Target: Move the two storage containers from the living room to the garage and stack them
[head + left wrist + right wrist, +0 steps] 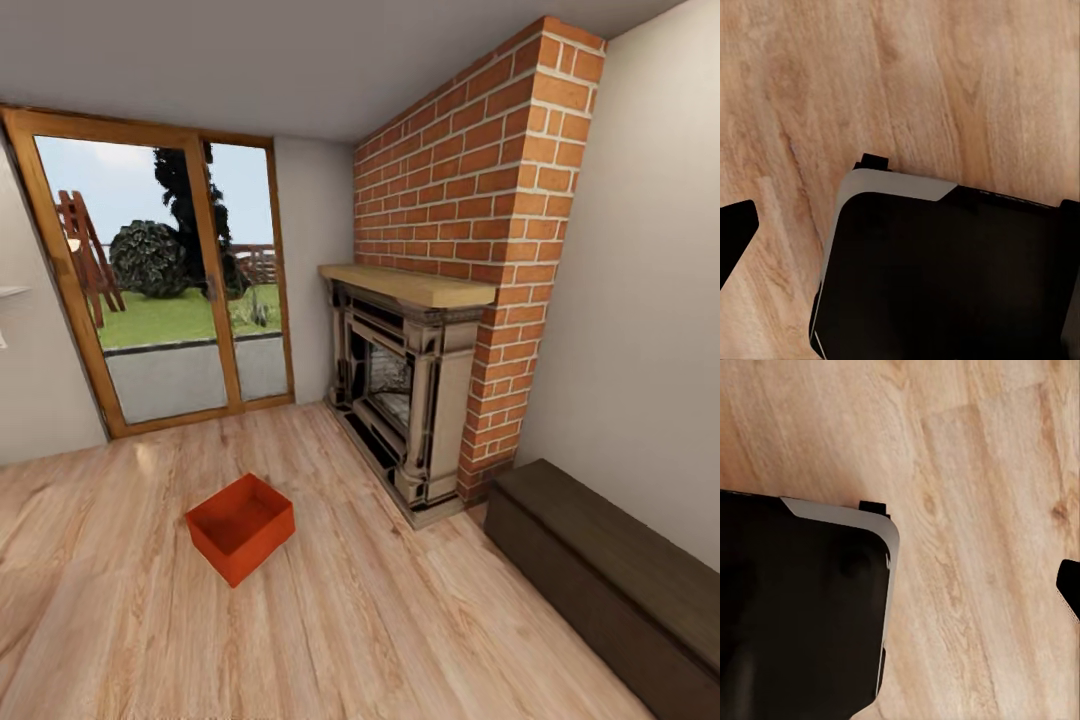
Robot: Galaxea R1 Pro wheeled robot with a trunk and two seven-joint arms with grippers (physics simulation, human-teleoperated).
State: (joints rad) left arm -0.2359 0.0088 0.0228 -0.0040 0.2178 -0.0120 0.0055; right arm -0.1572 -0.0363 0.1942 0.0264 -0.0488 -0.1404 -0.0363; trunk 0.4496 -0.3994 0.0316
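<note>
Head view: one orange-red container (240, 527) on wood floor (350, 620) near the brick fireplace (410, 400). Wrist views: my dark base (945, 277) over planks. My pincer fingertips barely show; opening: cannot tell.

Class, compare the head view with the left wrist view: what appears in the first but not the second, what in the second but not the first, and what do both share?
Head view alone: one orange-red storage container sitting open on the floor, the brick fireplace, the wood-framed glass doors and a dark bench.

Left wrist view alone: the robot's black, grey-edged base seen from above, and a dark tip at the picture's edge.

Both: the light wood plank floor.
</note>
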